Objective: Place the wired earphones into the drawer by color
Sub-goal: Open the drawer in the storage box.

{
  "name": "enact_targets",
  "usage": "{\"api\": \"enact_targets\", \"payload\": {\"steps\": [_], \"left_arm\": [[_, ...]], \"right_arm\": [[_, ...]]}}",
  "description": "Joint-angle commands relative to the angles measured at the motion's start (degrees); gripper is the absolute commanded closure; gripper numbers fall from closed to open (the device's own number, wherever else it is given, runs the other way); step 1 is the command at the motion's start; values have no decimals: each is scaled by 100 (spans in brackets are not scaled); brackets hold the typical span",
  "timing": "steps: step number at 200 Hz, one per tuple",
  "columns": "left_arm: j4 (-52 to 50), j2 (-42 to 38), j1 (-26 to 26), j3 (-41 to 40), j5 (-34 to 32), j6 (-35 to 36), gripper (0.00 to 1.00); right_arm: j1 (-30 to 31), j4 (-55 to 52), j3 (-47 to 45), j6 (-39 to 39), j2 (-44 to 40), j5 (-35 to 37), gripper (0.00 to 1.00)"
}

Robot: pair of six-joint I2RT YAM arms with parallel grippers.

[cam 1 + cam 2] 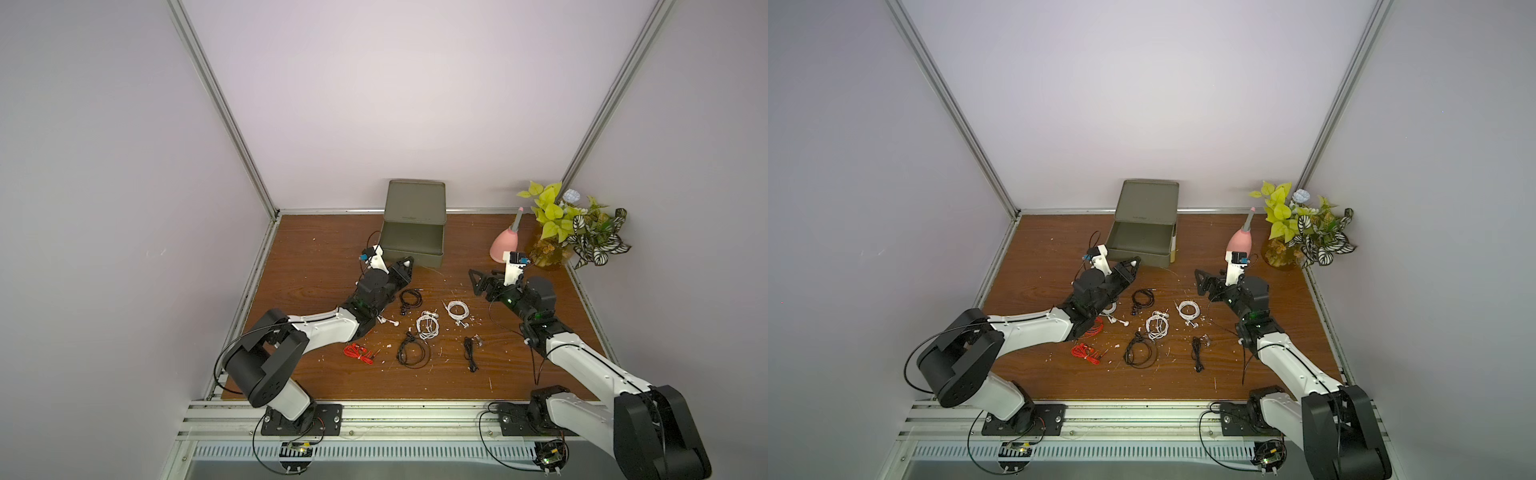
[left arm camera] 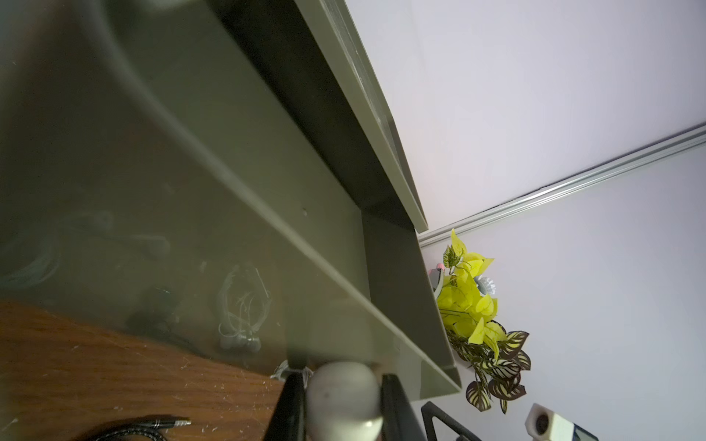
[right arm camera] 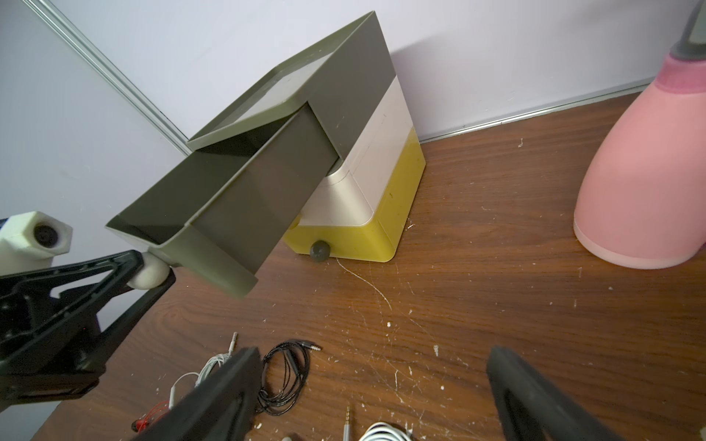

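Observation:
The drawer box [image 1: 415, 199] stands at the back wall with its olive-grey top drawer [image 1: 411, 245] pulled out, and I see nothing inside it. My left gripper [image 1: 409, 262] is shut on that drawer's white knob [image 2: 344, 397], one finger on each side. Several wired earphones lie on the wooden table: black coils [image 1: 410, 298] [image 1: 411, 351] [image 1: 471, 353], white coils [image 1: 428, 326] [image 1: 457, 311] and a red one [image 1: 357, 353]. Another red bundle [image 1: 1094, 328] lies partly under my left arm. My right gripper [image 1: 476, 282] hovers open above the table, holding nothing.
A pink bottle [image 1: 505, 245] and a potted plant [image 1: 573, 224] stand at the back right. The cream and yellow drawers [image 3: 382, 214] are closed beneath the open one. White crumbs dot the table [image 1: 316, 266]. Walls enclose three sides.

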Motion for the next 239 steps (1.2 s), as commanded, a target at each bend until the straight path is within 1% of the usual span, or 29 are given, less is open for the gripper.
{"api": "enact_targets", "payload": {"steps": [1,26,41,52,83,108,126,146,199,239], "left_arm": [[302,-121,-68,33,56,26,72],[293,-200,-77,-7,53,88,56],[292,-265,-77,-64,44,122,51],[225,-308,-77,-83,54,144,44],[-315,-528,-77,-168,84,296,27],[-911,-927,-77,-334,-51,532,12],[-1306,-1321,-77,-524,-204,716,5],[-1739,-1776,-74,-734,-406,922,0],[-3387,-2646,-77,-672,-774,2065,0],[-4616,-3285,-77,-725,-1200,2643,1]], "right_arm": [[10,207,13,-21,-65,80,1],[14,183,21,-46,-46,62,1],[13,173,29,-51,-36,45,1],[12,157,38,-65,-27,36,1],[7,89,88,-96,16,-15,1],[14,-82,206,-135,34,-229,1],[21,-117,224,-111,64,-346,2],[45,-174,214,-83,146,-376,3],[366,-843,155,-171,418,-353,6],[644,-1243,12,-320,360,-113,7]]}}
